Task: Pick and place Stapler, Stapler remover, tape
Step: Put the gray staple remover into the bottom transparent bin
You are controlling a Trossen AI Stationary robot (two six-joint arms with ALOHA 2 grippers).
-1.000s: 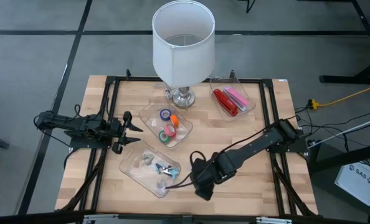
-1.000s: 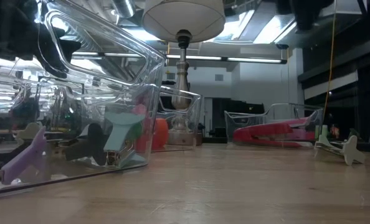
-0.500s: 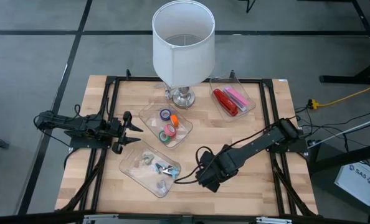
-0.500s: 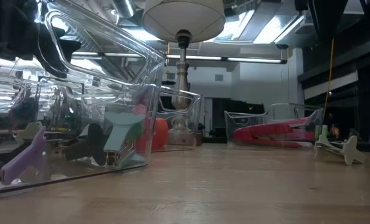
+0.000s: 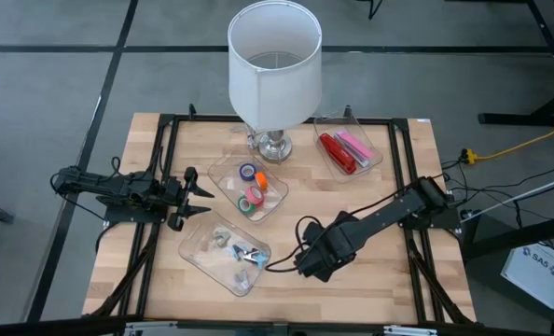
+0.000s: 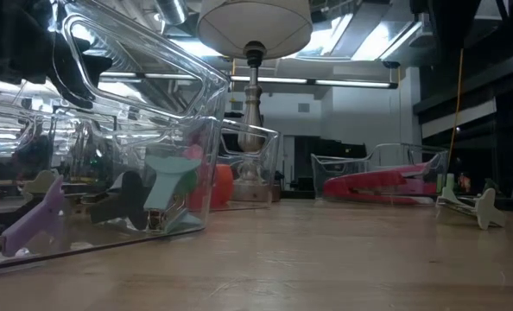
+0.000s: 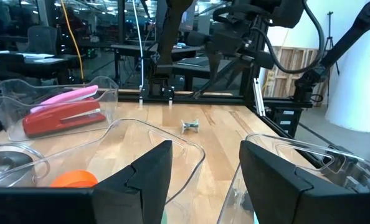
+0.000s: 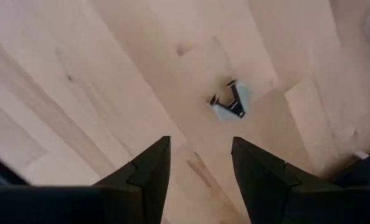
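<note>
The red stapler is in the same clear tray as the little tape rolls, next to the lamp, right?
Not quite. The red stapler lies in its own clear tray beside the lamp, with a pink one. The high view shows the tape rolls in a separate tray.

Wooden slatted table [image 5: 389,280], pale planks, framed by dark rails. Bearing a lamp [image 5: 274,70] with white shade at the far middle edge. Just in front of the lamp base, a clear tray [image 5: 275,191] with coloured rolls. To the right of the lamp, a second clear tray [image 5: 375,154] with red and pink items. Further forward and left of the lamp, a third clear tray [image 5: 198,250] holding small pieces. Also resting on bare wood, a small grey claw-like piece [image 8: 230,106], probably a staple remover.
</note>
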